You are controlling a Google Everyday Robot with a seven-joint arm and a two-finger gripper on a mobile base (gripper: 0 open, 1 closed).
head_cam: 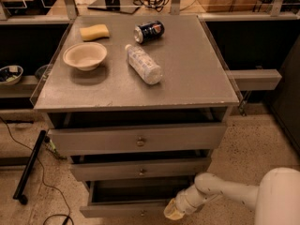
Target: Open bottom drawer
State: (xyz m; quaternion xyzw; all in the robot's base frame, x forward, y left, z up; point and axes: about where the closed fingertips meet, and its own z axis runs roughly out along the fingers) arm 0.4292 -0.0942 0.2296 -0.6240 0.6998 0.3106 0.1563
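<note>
The bottom drawer (119, 211) is the lowest grey front of the cabinet. It stands pulled out toward me, with its dark inside (133, 194) showing behind the front. My gripper (174, 211) is at the right end of that drawer front, low at the frame's bottom edge. Its white arm (220, 191) reaches in from the lower right. The drawer's knob is not clearly visible.
The middle drawer (139, 169) and top drawer (138, 139) sit above, each a little ajar. On the cabinet top (197, 64) lie a bowl (85, 55), yellow sponge (94, 32), soda can (149, 31) and plastic bottle (144, 63). A black pole (29, 168) and cables lie on the floor at left.
</note>
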